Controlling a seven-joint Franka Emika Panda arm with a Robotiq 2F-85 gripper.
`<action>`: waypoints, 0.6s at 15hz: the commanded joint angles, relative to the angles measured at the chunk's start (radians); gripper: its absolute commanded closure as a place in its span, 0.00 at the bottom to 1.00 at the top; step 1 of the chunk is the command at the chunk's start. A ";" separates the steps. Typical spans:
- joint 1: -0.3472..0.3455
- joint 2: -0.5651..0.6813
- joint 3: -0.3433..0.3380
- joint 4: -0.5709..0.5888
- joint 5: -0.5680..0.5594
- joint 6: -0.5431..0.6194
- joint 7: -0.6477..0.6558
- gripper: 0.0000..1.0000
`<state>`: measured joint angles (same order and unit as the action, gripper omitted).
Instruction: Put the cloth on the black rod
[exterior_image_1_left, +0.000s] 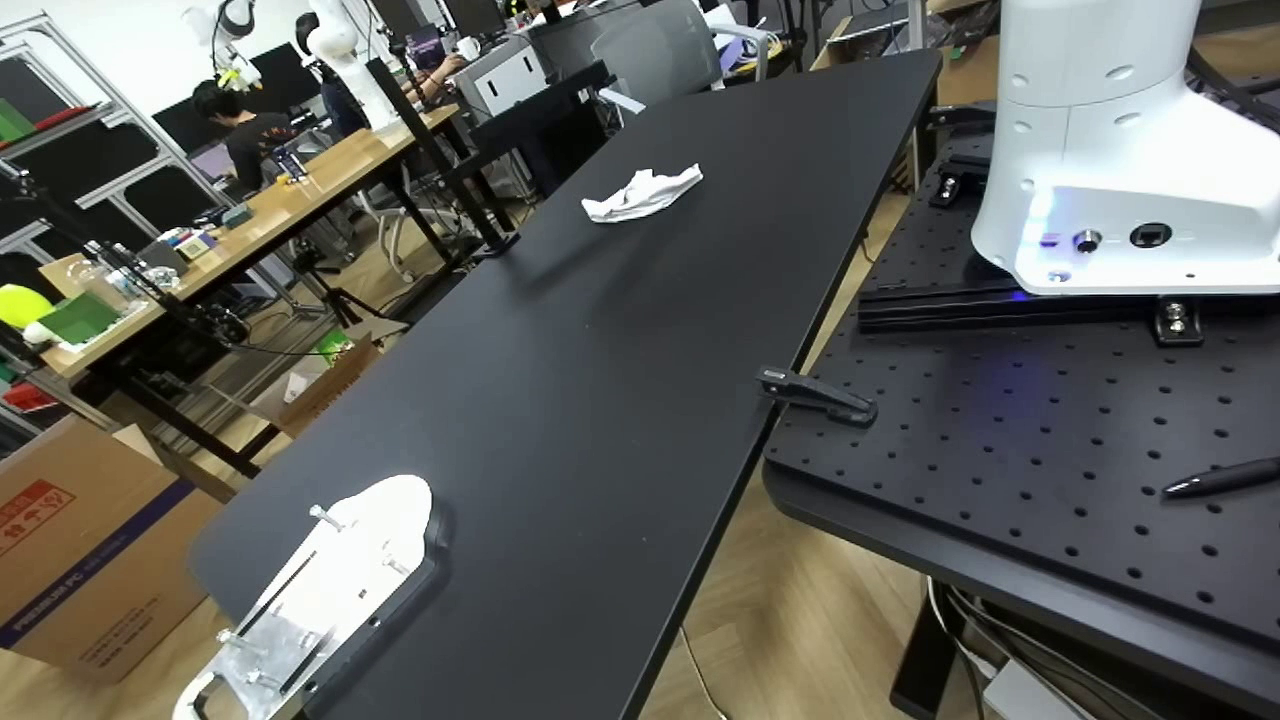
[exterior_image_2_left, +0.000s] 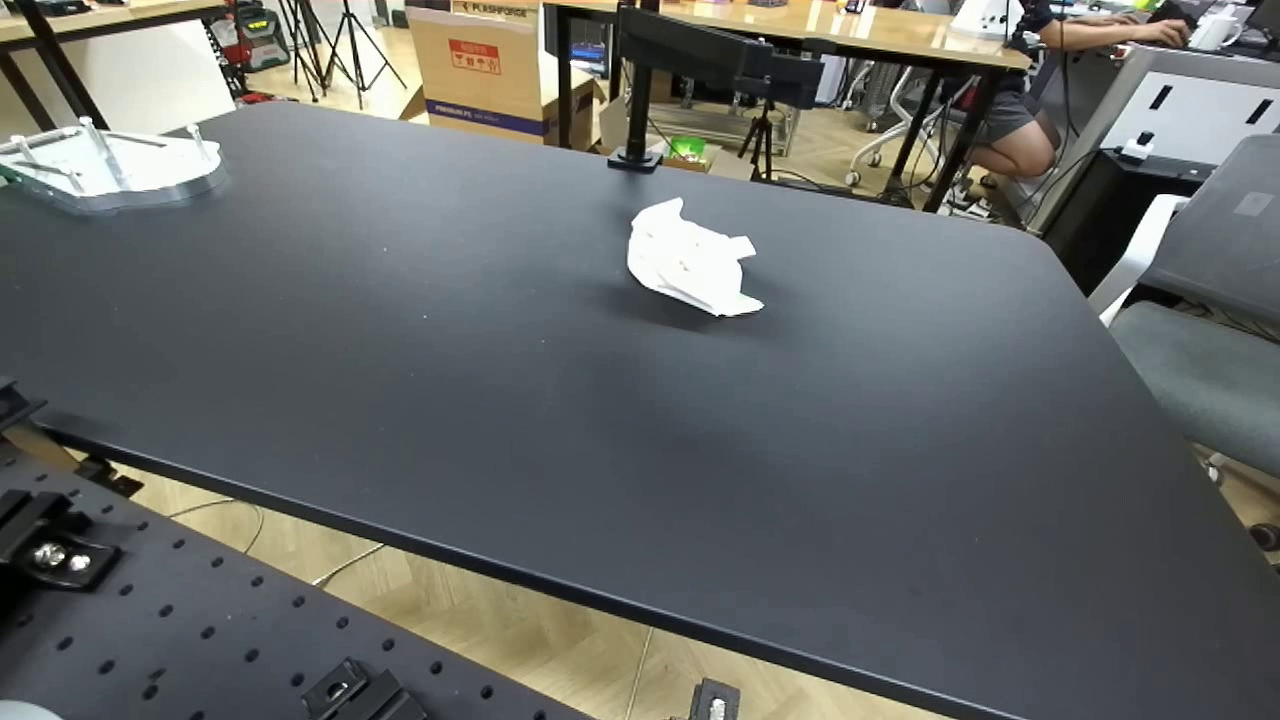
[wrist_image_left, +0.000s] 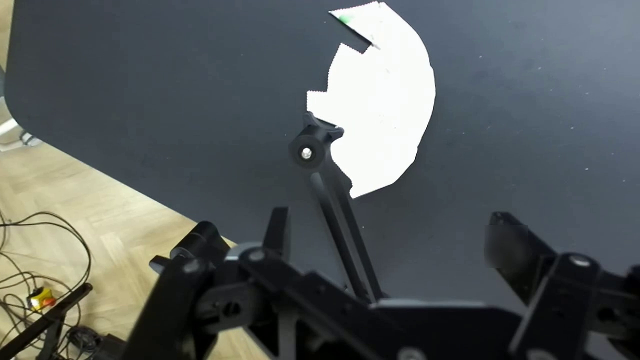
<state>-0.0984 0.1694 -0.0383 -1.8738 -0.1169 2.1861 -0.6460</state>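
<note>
— Finding the cloth where?

— Lying crumpled on the bench, near the foot of the black post, not yet hanging on the rod, presumably jutting from that post.

— Expecting what sort of feel?

— Going by the folds, expecting something light, thin and limp. Hardly risking a break, but probably sagging once lifted, and sliding off if draped lopsided.

— So pinching where?

— Favouring a raised fold near the middle, probably hanging evenly on both sides from there. Avoiding the flat margins, likely skidding along the bench when nudged.

— Doing what with the hand?

— Gaping wide in the wrist view, grasping nothing. Not showing in either exterior view, so leaving height hard to judge.

— Gaining anything else from the wrist view?

— Making out an apparently zigzag edge and a green spot near one corner; picking out neither in the exterior views.

— Losing anything?

— Losing the folds, bleaching to flat white; reading those better in both exterior views. Also catching the rod across the cloth, as if touching.

— Trusting that?

— Doubting it. Seeing, in both exterior views, the rod raised above the bench and clear of the cloth; so merely crossing the line of sight.
</note>
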 joint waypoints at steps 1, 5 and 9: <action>-0.001 -0.001 0.001 0.001 0.000 -0.003 0.000 0.00; -0.001 -0.002 0.001 0.000 0.000 -0.003 0.000 0.00; -0.003 -0.028 0.000 -0.069 0.002 0.072 0.011 0.00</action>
<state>-0.0985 0.1700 -0.0379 -1.8818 -0.1167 2.1984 -0.6482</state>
